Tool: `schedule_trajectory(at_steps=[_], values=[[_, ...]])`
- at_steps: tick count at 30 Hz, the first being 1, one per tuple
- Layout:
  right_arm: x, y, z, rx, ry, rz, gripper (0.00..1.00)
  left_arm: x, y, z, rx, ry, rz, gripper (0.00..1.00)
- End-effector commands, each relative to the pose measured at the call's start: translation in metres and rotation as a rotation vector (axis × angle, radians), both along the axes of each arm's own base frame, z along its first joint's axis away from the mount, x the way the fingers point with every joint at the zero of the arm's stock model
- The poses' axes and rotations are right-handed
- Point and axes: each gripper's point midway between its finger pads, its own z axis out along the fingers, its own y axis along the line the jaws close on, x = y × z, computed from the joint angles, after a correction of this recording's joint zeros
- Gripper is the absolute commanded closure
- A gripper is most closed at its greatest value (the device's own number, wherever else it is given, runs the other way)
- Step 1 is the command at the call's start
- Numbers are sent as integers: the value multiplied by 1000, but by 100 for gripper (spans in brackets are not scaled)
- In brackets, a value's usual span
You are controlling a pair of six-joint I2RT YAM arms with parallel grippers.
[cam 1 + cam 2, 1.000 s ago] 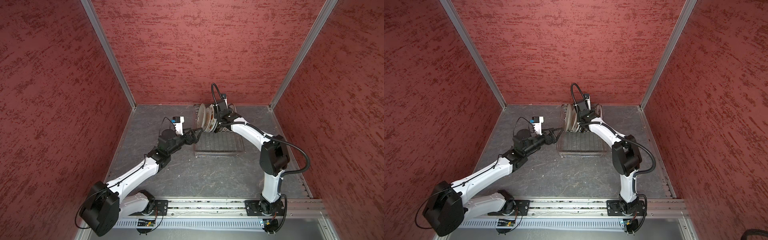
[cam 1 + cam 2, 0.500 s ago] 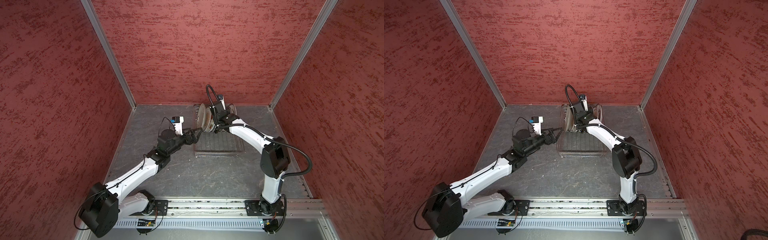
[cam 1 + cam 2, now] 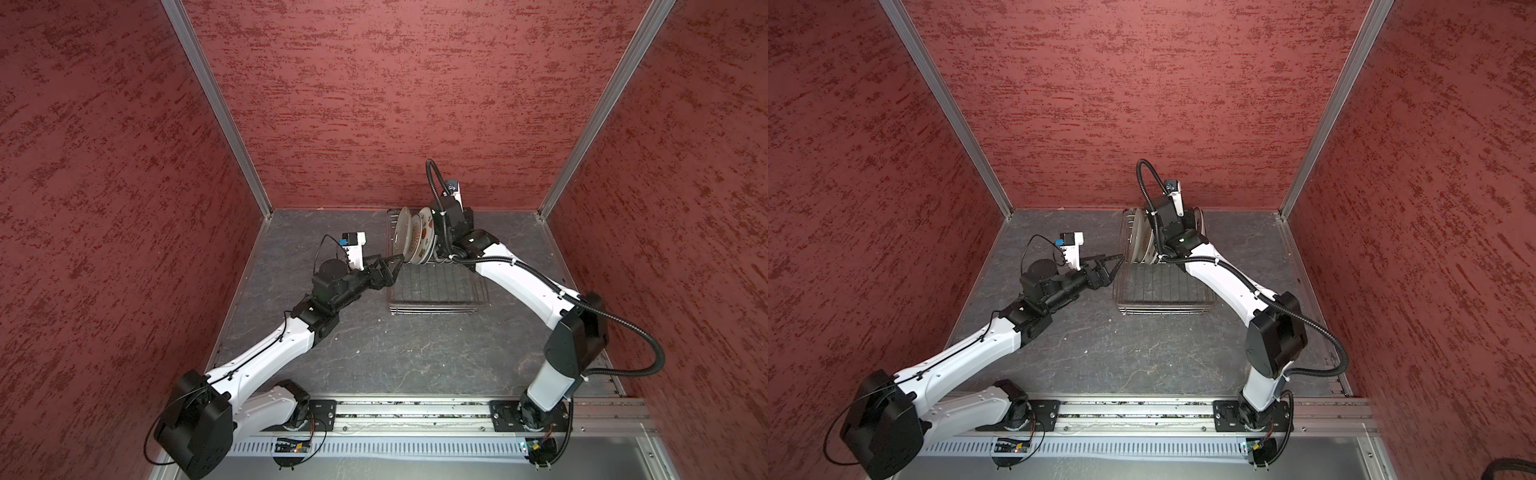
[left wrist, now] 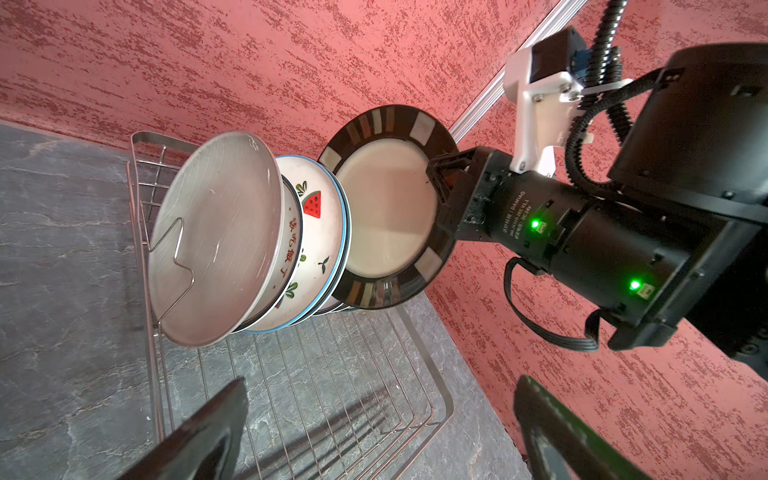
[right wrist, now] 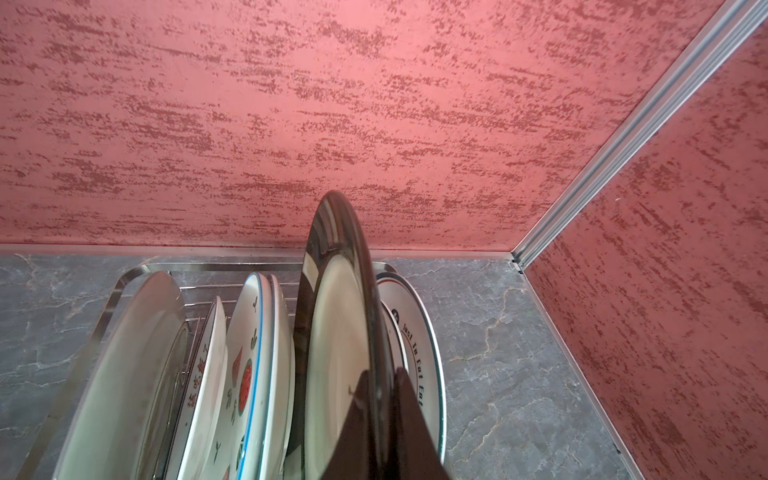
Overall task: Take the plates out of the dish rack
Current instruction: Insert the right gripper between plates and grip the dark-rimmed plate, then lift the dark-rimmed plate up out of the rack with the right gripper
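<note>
1. Pinched the dark-rimmed plate (image 4: 386,208) by its rim with the right gripper (image 4: 436,183), upright, higher than its neighbours.
2. Found the other plates (image 4: 216,237) on edge at the far end of the dish rack (image 3: 436,308).
3. Held the left gripper (image 3: 397,263) spread wide, empty, beside the rack's left edge.

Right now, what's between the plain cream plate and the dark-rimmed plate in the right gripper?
At least two printed plates: a red-character plate beside the cream plate, then a blue-rimmed watermelon plate beside the dark-rimmed plate. Left wrist view shows it.
</note>
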Motion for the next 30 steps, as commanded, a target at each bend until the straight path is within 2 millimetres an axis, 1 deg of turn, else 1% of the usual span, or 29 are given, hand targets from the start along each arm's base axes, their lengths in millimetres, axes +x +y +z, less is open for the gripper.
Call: schedule_trajectory(at_steps=[1,9,11,12,13,15,19,23,26,30], values=[[-15,-16,66,56,-191,-68,100,-6,1,5,-14,-11,-2,1],[-44,-28,97,94,-269,-41,100,-14,-2,12,-15,-35,-25,1],[-50,-28,103,119,-278,-13,100,-17,-2,14,-17,-41,-33,1],[-51,-26,102,132,-277,5,100,-18,-3,15,-17,-45,-39,1],[-61,-30,115,168,-302,25,100,-20,-3,17,-18,-49,-45,1],[-68,-31,120,204,-313,58,100,-24,-3,19,-17,-58,-55,1],[-86,-34,128,267,-333,115,100,-35,0,27,-13,-97,-74,1],[-101,-37,131,330,-341,178,100,-48,3,36,-29,-136,-97,1],[-110,-35,131,413,-329,279,100,-58,3,42,-42,-155,-136,1],[-122,-27,129,565,-294,465,100,-69,-1,45,-57,-161,-193,1]])
